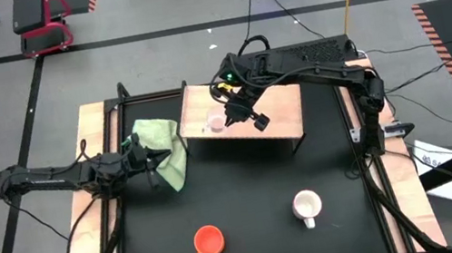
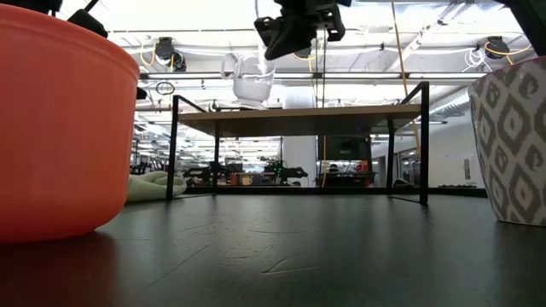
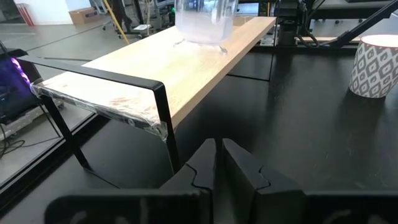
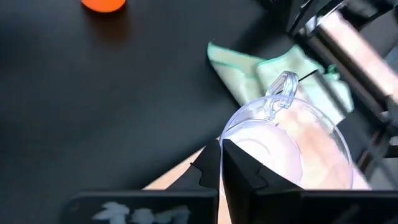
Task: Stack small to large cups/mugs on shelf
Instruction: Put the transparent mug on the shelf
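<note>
A clear glass cup (image 1: 217,125) with a small handle (image 4: 283,87) stands upright on its base on the wooden shelf (image 1: 278,108), near the shelf's left end. My right gripper (image 4: 221,158) is shut and slants down from the far right at the cup's rim. The orange mug (image 1: 208,240) and the patterned white mug (image 1: 307,207) stand on the black table near its front edge. My left gripper (image 3: 219,165) waits left of the shelf beside the green cloth, shut, with nothing between its fingers. My right gripper's shut fingertips (image 4: 211,163) stand right at the glass cup's rim (image 4: 231,138), slanting down from above. I cannot tell whether they touch it. The cup stands upright on the shelf.
A light green cloth (image 1: 165,146) lies crumpled on the table between my left gripper and the shelf's left end. The shelf rests on thin black legs (image 2: 175,145). Black tabletop lies bare between the shelf and the two mugs.
</note>
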Controlling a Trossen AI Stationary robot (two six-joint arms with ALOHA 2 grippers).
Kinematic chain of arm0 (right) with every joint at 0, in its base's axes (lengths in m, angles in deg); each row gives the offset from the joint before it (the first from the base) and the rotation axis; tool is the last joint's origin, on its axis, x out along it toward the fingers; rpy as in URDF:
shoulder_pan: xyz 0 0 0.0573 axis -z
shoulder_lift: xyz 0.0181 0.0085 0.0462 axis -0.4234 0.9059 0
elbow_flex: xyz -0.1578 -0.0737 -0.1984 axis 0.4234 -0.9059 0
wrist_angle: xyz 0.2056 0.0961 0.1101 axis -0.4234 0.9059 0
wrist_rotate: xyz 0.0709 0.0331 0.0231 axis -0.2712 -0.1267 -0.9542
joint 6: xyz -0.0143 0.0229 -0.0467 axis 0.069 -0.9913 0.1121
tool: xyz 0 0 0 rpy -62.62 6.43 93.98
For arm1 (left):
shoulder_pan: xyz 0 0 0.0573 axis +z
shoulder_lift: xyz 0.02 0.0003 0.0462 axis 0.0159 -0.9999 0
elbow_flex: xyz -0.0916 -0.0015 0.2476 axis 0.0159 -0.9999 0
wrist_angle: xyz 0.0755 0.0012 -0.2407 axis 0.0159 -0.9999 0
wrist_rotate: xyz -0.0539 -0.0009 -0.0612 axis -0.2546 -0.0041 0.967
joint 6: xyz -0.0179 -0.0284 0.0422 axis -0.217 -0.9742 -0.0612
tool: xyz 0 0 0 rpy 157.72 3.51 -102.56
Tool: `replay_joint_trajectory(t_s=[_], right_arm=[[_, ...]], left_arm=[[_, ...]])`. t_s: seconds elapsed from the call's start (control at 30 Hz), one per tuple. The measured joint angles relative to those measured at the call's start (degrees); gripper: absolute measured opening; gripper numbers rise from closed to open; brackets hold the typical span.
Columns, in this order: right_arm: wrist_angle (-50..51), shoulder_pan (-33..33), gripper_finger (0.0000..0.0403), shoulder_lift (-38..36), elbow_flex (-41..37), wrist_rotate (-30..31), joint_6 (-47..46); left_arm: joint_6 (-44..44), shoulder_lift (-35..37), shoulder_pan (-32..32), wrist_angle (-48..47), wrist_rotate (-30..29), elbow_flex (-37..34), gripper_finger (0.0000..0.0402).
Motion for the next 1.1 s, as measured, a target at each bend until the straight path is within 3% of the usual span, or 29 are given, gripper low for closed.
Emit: replay_joint_trajectory(t_s=[0.47, 0.63, 1.1], right_arm=[[0.2, 0.3, 0.0, 0.8, 0.0, 0.3, -2.3], [-2.4, 0.4, 0.0, 0.8, 0.0, 4.6, -4.8], [-3.4, 0.5, 0.0022, 0.8, 0.0, 4.7, -9.3]], left_arm=[[1.0, 0.0, 0.0, -0.1, 0.0, 0.0, 0.0004], [1.0, 0.0, 0.0, -0.2, 0.0, 0.0, 0.0014], [1.0, 0.0, 0.0, -0.5, 0.2, 0.0, 0.0032]])
